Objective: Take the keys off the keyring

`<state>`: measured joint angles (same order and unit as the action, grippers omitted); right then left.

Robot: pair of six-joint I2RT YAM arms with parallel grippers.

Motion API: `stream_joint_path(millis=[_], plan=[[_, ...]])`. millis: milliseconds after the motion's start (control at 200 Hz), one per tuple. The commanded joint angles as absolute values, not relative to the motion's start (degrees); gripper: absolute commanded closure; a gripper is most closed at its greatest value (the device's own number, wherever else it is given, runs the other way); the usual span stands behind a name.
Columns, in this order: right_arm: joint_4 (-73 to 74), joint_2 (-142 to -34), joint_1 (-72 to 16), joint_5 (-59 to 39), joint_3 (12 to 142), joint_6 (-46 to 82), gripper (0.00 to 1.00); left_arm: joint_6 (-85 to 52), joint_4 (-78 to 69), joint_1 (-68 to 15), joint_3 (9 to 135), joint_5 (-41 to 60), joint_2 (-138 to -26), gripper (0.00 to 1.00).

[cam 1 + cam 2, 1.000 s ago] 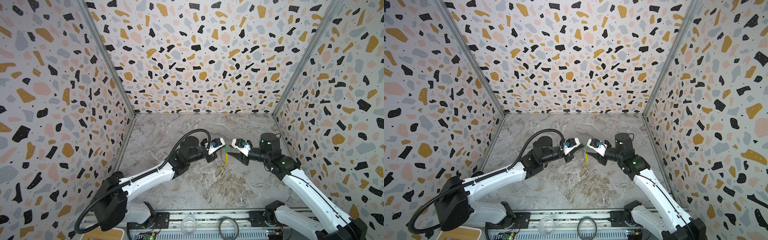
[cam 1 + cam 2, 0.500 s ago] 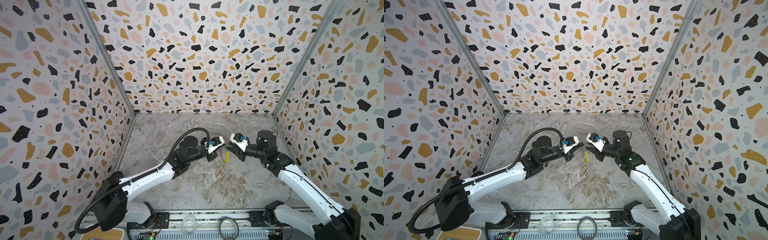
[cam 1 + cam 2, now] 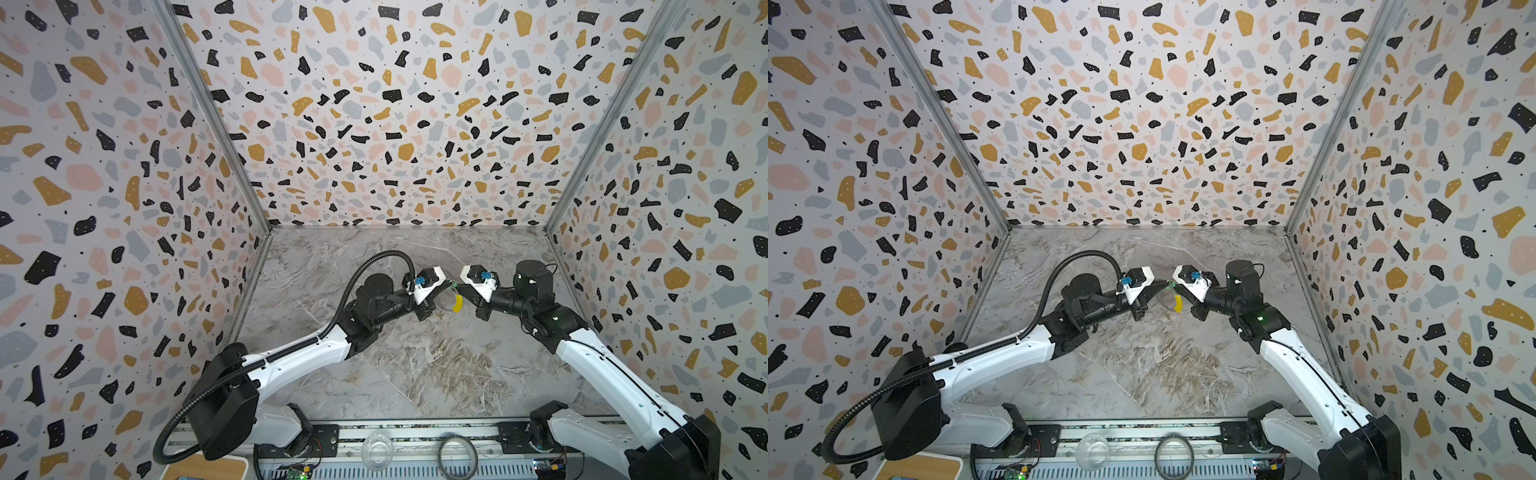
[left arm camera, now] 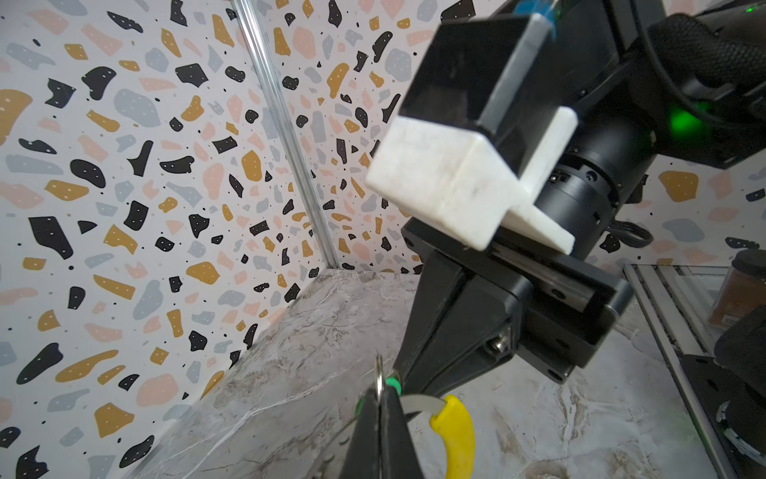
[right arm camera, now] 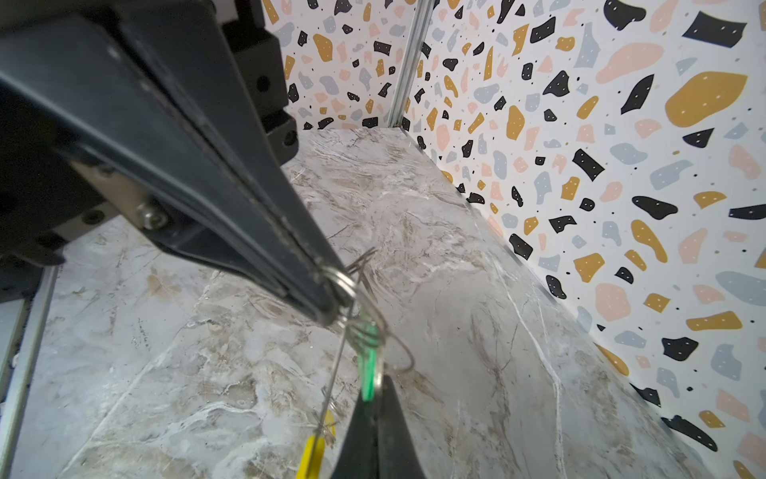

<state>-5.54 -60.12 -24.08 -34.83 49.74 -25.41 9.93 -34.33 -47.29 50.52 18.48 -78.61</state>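
Note:
Both grippers meet tip to tip above the middle of the marble table point(image 3: 415, 365). My left gripper point(image 4: 380, 408) is shut on the keyring, whose silvery rim point(image 4: 378, 371) sticks out between its fingers. The keyring's thin wire point(image 5: 331, 381) hangs down to its yellow sleeve point(image 4: 456, 431), which shows in both top views point(image 3: 457, 303) point(image 3: 1178, 304). My right gripper point(image 5: 375, 408) is shut on the green tag point(image 5: 368, 373) of one of the keys. In a top view the left gripper point(image 3: 446, 287) and right gripper point(image 3: 459, 286) nearly touch.
Terrazzo walls close in the table on three sides. On the front rail stand a clear glass cup point(image 3: 377, 451) and a darker ring point(image 3: 458, 457). A wooden board point(image 3: 203, 469) lies at the front left corner. A brown jar point(image 4: 742, 290) shows past the rail.
My right gripper has closed its jaws onto the green tag and shifted slightly towards the left gripper. The left gripper has stayed shut in place.

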Motion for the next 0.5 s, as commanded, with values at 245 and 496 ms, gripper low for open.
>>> stream_joint_path(millis=[245,496], plan=[[-7.80,-59.06,-27.62,-31.30,51.06,-29.62,1.00,2.53,-50.17,-46.95,48.49,15.68,-81.13,1.00],[-9.51,-60.01,-28.54,-31.47,51.99,-31.02,1.00,0.36,-54.72,-47.00,47.37,14.25,-82.07,1.00]])
